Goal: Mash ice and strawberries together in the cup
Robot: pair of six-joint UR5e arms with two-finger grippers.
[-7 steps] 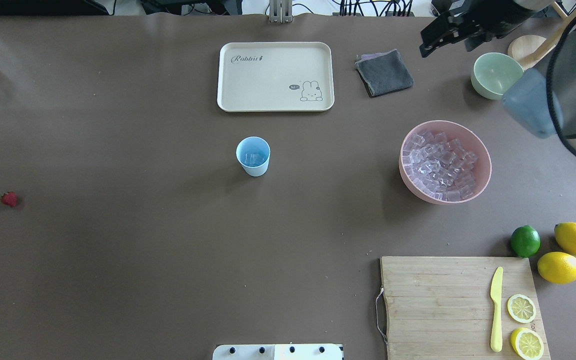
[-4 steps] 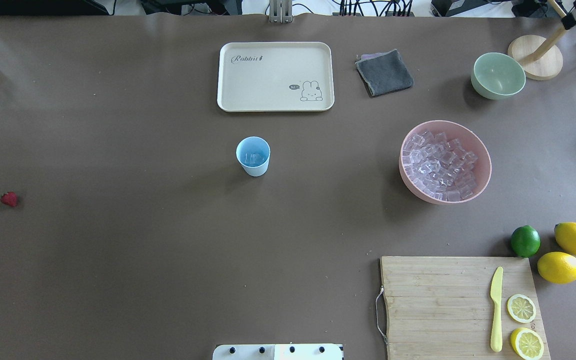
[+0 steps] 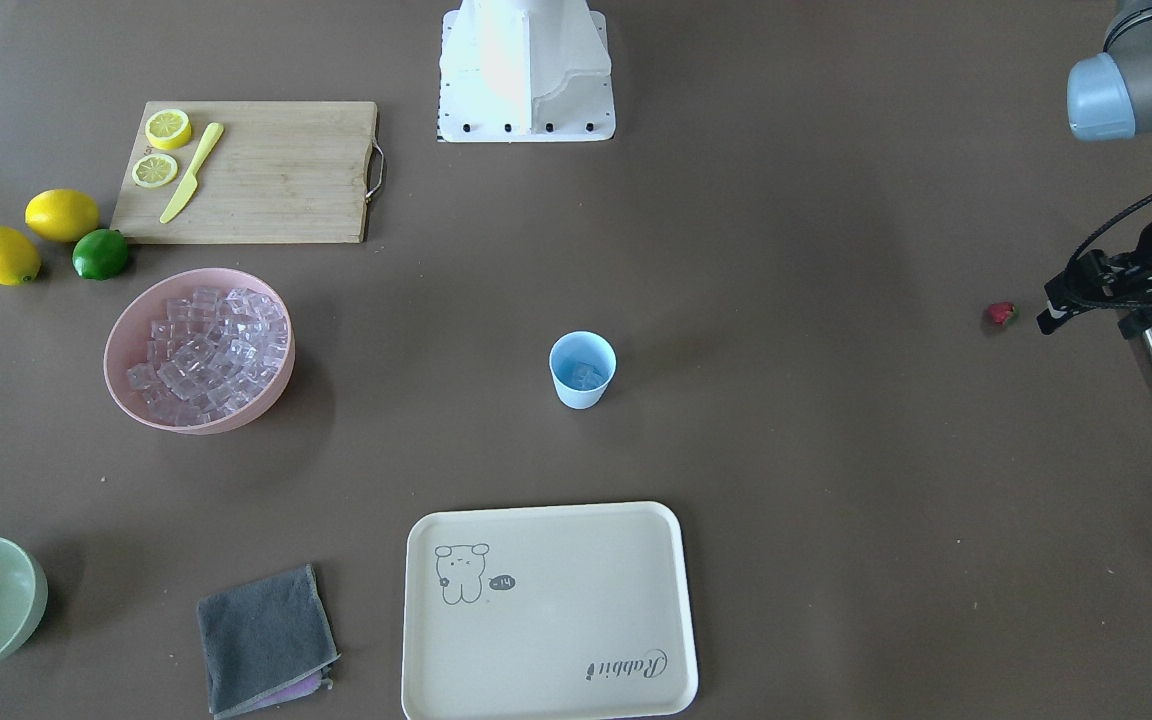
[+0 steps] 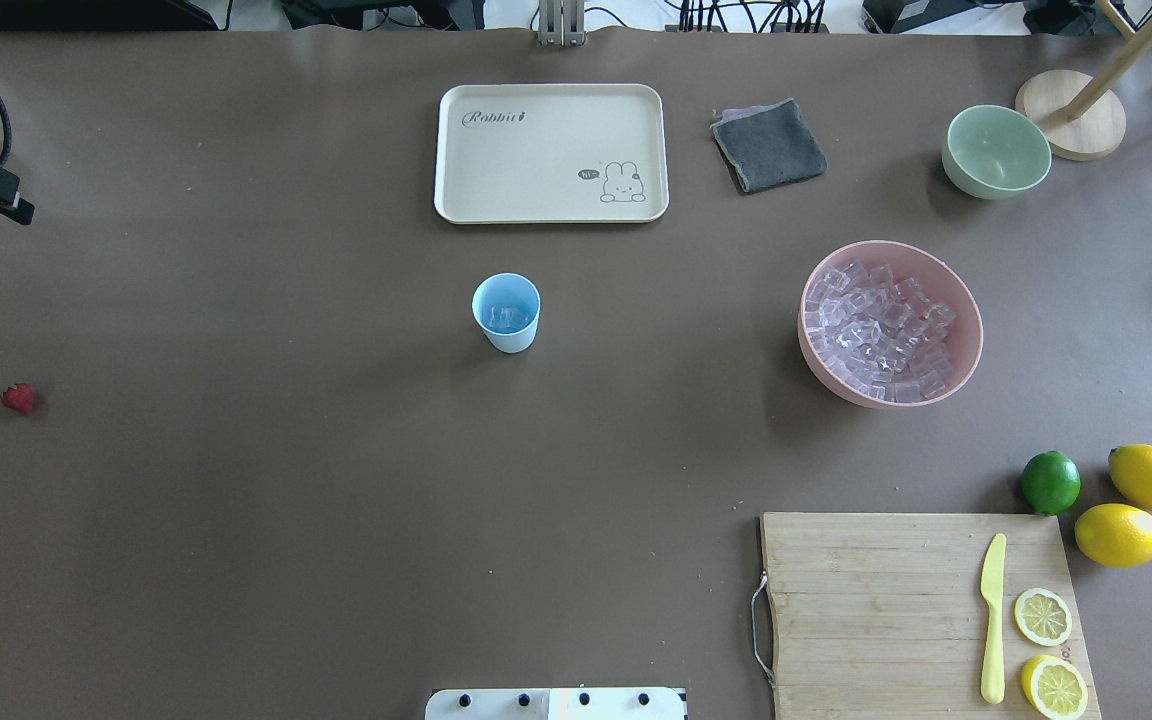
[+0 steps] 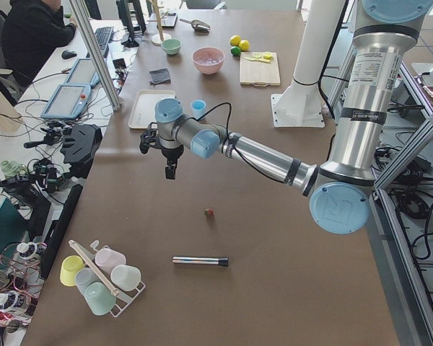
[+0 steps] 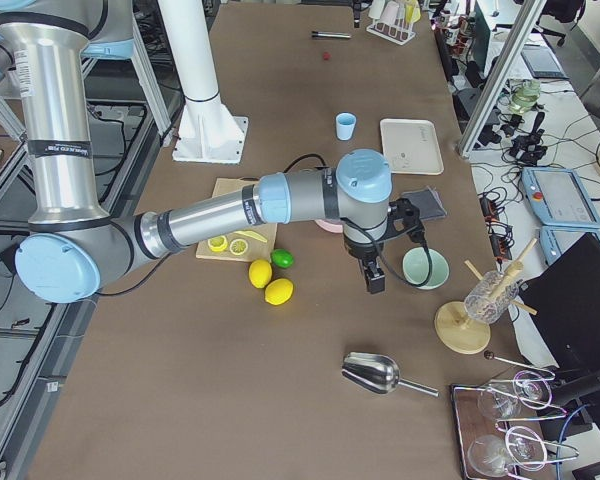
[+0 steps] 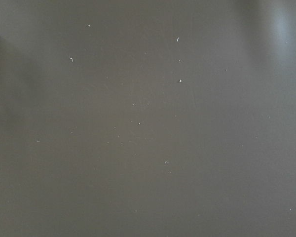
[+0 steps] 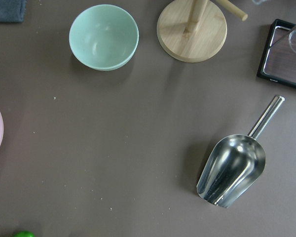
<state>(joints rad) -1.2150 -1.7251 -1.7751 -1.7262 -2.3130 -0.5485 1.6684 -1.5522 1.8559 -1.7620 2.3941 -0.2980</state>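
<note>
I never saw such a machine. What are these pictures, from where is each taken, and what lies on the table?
It is a robot with two arms at a table, each ending in a two-finger gripper. Two pictures look down on the table, one from behind the robot, one from across it. Two look along it from its ends: the near arm carries the left gripper in one, the right gripper in the other. Two come from cameras on the wrists. On the table: a blue cup with some ice in it, a pink bowl of more ice, a strawberry, a tray, a cutting board and a metal scoop. Neither gripper seems to hold anything; open or shut, I cannot tell.
</note>
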